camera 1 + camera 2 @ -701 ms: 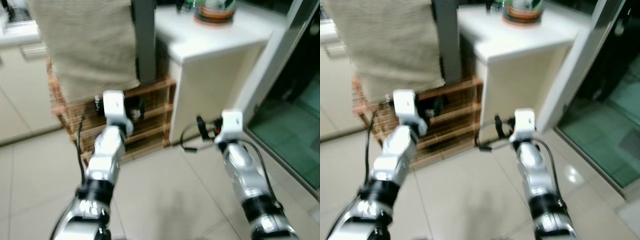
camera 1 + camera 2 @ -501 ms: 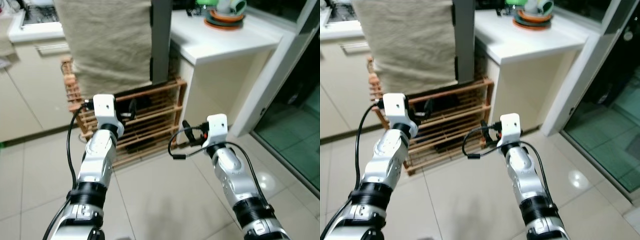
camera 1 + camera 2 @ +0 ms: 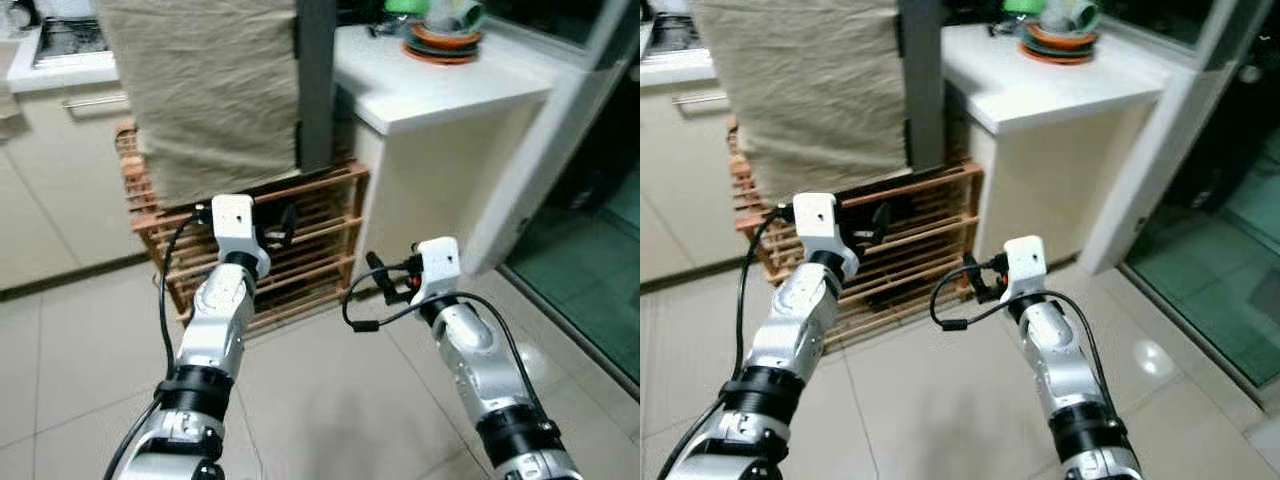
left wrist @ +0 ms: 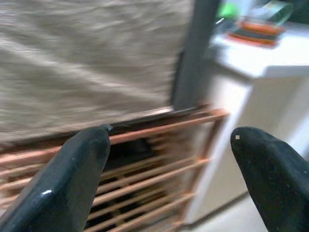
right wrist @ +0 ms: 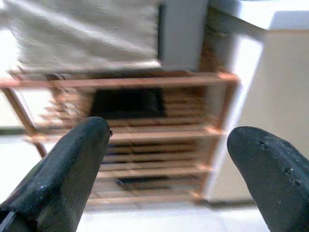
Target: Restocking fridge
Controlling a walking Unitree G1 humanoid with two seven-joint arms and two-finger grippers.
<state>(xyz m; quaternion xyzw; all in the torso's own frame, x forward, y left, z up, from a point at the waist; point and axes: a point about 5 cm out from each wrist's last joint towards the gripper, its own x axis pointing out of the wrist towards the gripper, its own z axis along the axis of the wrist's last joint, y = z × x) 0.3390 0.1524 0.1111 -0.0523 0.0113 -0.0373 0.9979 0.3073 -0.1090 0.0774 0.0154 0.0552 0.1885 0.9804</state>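
You're holding both the left gripper (image 4: 166, 159) and right gripper (image 5: 169, 164) wide open and empty, facing the slatted wooden rack (image 3: 300, 240) at 12 o'clock; no stock's visible, so handling's anyone's guess.

wooden rack (image 3: 300, 235) under beige cloth (image 3: 205, 90) | bowls (image 3: 440, 30) on white counter (image 3: 440, 90)

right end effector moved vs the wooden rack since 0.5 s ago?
Cannot tell. The whole view shifted, so the camera moved; the right end effector sits by the wooden rack's right end in both.
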